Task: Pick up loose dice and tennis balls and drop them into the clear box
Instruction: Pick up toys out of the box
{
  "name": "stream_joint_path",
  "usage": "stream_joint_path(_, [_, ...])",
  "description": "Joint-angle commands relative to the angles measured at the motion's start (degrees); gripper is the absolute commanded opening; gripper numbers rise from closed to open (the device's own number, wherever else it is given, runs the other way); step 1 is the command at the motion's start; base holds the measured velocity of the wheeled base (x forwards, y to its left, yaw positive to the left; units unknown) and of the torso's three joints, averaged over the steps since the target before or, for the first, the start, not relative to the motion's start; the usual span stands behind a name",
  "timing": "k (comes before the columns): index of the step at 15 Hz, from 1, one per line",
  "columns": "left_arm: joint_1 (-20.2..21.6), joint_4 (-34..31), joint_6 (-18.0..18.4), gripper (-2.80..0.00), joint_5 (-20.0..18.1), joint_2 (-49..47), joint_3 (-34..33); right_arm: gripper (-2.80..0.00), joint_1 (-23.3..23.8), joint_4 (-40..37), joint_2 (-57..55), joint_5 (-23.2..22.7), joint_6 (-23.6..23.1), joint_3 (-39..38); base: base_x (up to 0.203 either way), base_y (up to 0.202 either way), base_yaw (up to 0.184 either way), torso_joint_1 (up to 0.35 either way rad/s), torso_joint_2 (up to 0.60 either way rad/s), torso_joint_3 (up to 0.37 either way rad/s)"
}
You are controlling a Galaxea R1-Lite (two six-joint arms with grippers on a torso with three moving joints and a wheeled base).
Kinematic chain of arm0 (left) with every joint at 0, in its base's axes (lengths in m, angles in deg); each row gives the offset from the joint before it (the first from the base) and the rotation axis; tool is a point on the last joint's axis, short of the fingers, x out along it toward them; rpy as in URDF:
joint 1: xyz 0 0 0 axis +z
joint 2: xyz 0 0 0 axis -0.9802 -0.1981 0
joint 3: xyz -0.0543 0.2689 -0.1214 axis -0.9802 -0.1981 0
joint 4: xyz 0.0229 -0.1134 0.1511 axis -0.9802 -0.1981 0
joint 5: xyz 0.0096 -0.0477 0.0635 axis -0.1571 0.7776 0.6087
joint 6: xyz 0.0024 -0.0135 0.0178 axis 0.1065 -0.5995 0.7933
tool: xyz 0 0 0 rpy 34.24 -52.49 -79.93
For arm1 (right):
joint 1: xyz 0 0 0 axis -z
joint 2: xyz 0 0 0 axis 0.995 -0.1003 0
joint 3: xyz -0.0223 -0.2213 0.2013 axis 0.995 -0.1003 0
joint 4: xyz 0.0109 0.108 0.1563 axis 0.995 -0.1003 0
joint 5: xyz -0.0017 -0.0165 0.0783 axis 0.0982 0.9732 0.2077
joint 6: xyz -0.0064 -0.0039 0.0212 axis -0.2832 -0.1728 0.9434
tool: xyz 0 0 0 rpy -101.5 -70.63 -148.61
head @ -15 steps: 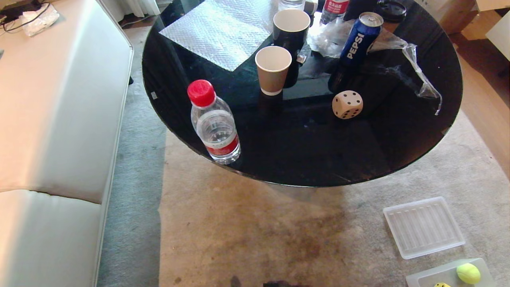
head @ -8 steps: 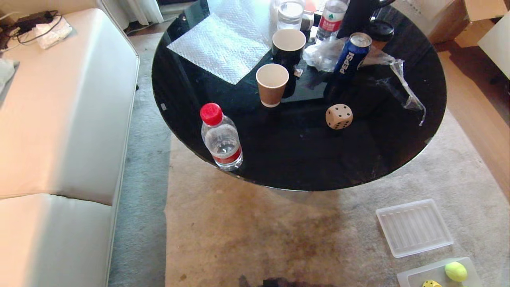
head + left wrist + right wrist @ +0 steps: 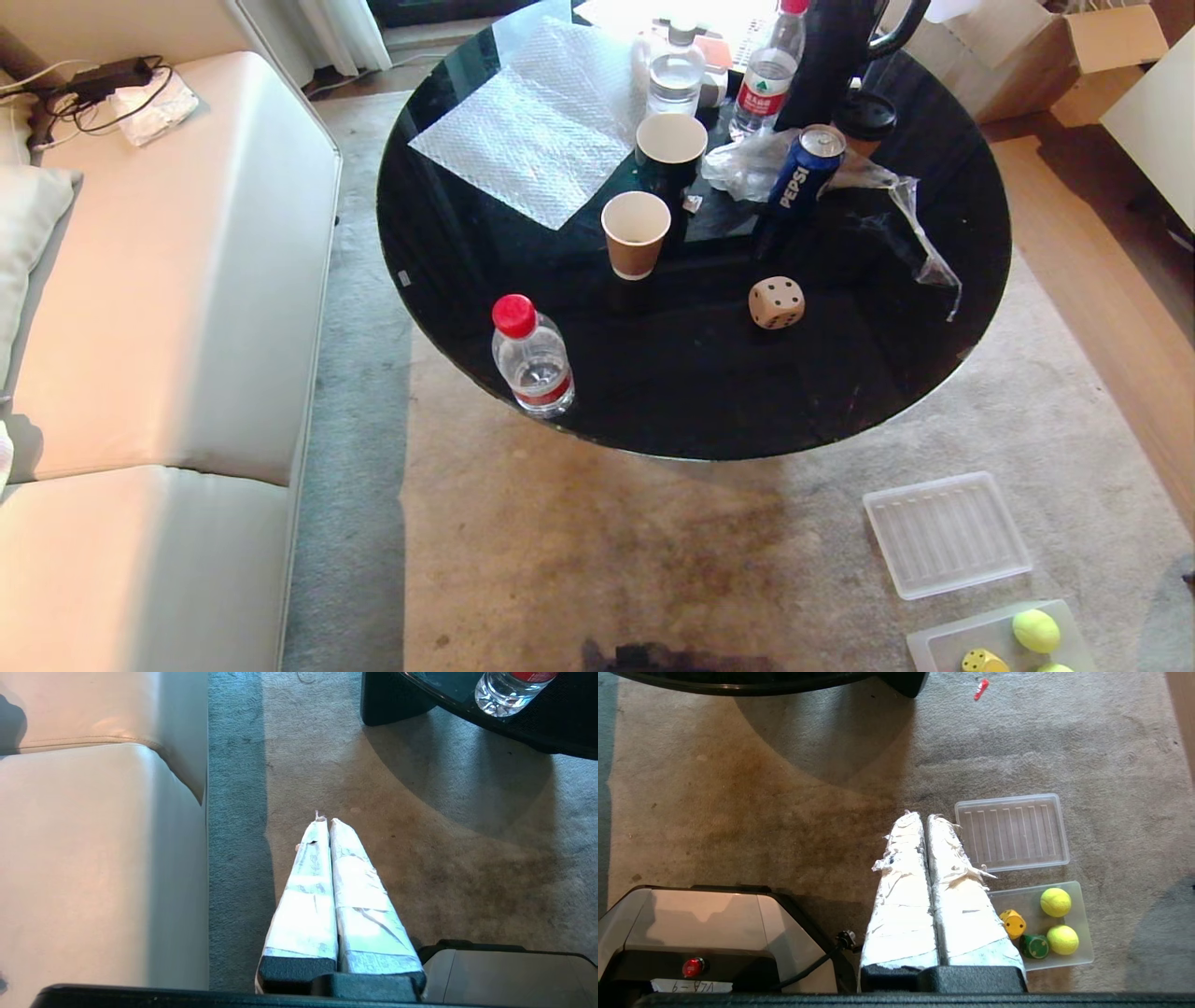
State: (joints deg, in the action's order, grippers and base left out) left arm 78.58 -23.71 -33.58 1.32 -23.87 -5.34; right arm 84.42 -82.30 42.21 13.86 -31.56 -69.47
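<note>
Resting on the round black table (image 3: 868, 392), the beige die (image 3: 776, 302) sits near the blue can (image 3: 802, 168). On the carpet (image 3: 579, 551), the clear box (image 3: 1083, 924) holds two tennis balls (image 3: 1055, 902), a yellow die (image 3: 1013, 923) and a green die (image 3: 1034, 946), beside the ribbed lid (image 3: 1012, 831). Left gripper (image 3: 324, 820) and right gripper (image 3: 923, 815) hang above the carpet, fingers pressed together, empty.
</note>
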Motion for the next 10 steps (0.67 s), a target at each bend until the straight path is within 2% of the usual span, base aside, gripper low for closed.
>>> stream_joint_path(1, [0.0, -0.02, -0.02, -2.8, 0.03, 0.0, 0.0, -2.8, -0.01, -0.06, 0.01, -0.02, -0.3, -0.03, 0.0, 0.0, 0.0, 0.031, -0.06, -0.037])
stream_joint_path(10, [0.0, -0.02, -0.02, -2.8, 0.03, 0.0, 0.0, -2.8, -0.01, -0.06, 0.01, -0.02, -0.02, 0.06, 0.0, 0.0, 0.0, 0.002, 0.0, -0.002])
